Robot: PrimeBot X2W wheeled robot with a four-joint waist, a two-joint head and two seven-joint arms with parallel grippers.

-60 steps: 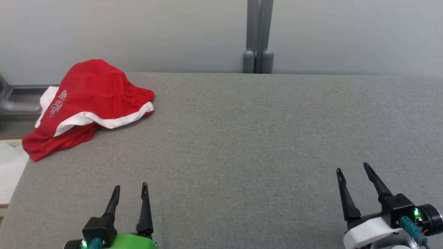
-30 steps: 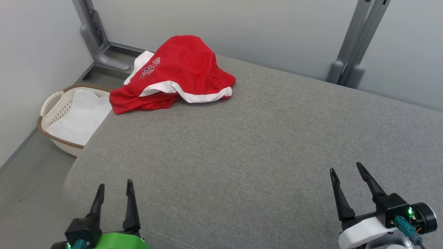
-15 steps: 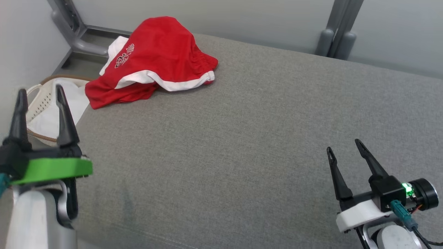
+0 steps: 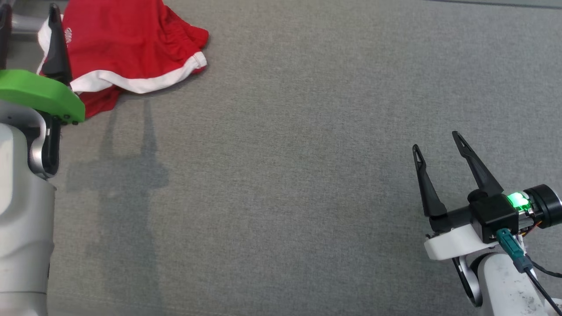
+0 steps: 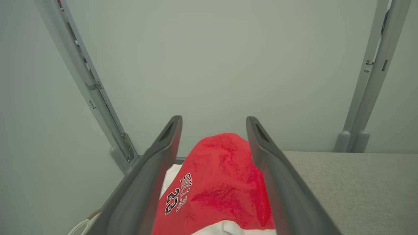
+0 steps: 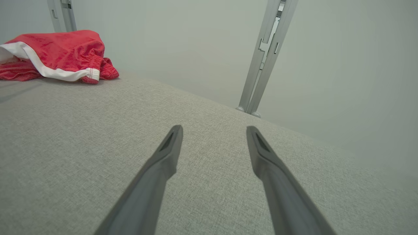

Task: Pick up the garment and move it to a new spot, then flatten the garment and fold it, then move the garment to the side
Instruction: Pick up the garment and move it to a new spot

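The garment [image 4: 131, 39], red shorts with white trim and a "23" print, lies bunched at the far left corner of the grey fabric table [image 4: 281, 153]. My left gripper [image 4: 28, 17] hovers just short of it, open, nothing between its fingers [image 4: 55, 35]. In the left wrist view the garment [image 5: 215, 182] rises as a red mound between and beyond the open left gripper [image 5: 213, 119]. My right gripper [image 4: 434, 141] stands open at the near right, far from the cloth. From the right wrist, the garment [image 6: 62, 52] lies at the far left, well beyond the open right gripper [image 6: 214, 128].
Grey metal uprights [image 5: 88, 85] [image 5: 369, 98] stand against the pale wall behind the table. A pale basket handle [image 5: 80, 225] peeks in below the table's left end. The left arm's shadow [image 4: 131, 166] falls on the fabric.
The head camera has tipped downward, so the whole picture shifted. My left arm has risen and reached forward to the garment's near edge. The right gripper has moved too.
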